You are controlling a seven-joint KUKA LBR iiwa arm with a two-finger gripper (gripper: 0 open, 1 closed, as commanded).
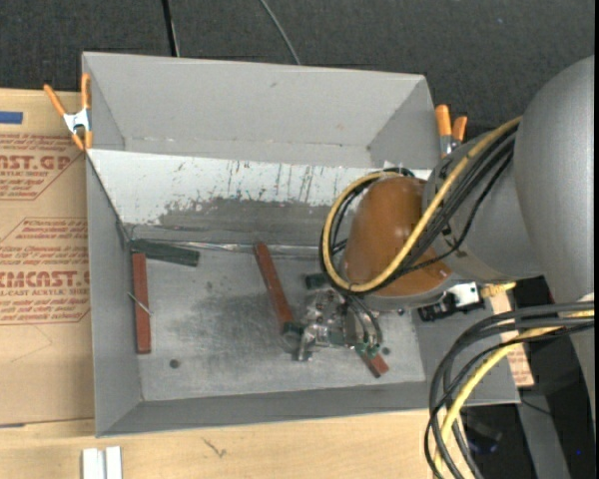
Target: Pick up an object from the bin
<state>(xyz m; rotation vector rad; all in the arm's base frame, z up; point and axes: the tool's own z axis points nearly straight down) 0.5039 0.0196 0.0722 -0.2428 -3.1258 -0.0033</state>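
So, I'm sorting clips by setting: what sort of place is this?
Probably a robot lab test cell: a grey metal bin holding brown sticks, the arm's gripper down inside it, bare cables looping off its wrist.

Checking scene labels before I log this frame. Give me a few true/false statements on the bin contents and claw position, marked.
1. The claw is over the lower right part of the bin floor. True.
2. The left stick, reddish-brown, lies along the floor's left edge. True.
3. The dark bar lies under the claw. False: it lies near the floor's upper left corner, well away from the claw.
4. The diagonal stick touches the left stick. False: the two lie well apart, and the diagonal stick's lower end is close to the claw.
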